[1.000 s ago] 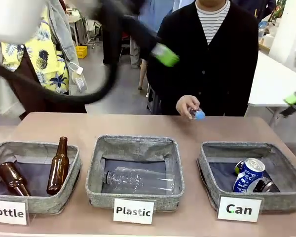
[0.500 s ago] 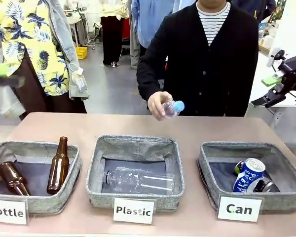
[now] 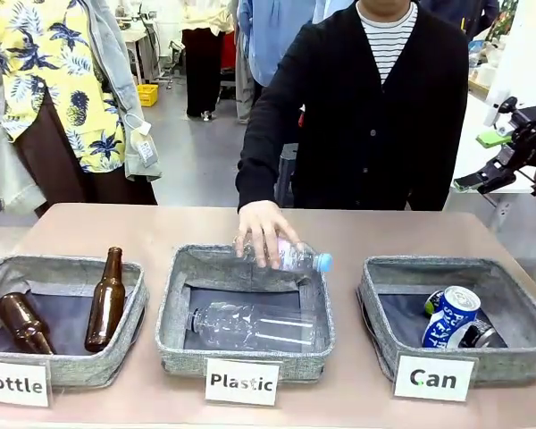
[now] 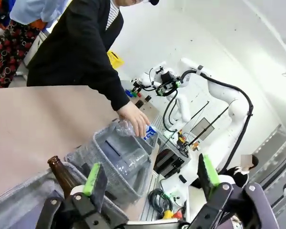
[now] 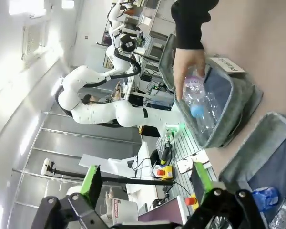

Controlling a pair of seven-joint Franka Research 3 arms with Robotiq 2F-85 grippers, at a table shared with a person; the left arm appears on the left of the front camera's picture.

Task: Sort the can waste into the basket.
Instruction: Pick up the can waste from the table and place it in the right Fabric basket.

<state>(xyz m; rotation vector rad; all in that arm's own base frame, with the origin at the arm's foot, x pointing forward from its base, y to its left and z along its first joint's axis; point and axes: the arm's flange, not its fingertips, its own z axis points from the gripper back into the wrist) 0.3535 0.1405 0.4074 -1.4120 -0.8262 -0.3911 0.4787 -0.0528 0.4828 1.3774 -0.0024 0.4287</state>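
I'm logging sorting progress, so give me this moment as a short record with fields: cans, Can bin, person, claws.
cans: blue and white can and crushed black can lie in the Can basket
person: hand lowers a clear plastic bottle over the Plastic bin
left claw: open, holds nothing
right claw: open, holds nothing

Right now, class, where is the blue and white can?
In the front view, the blue and white can stands tilted inside the basket marked "Can", at the table's right end, beside the crushed black and silver can.
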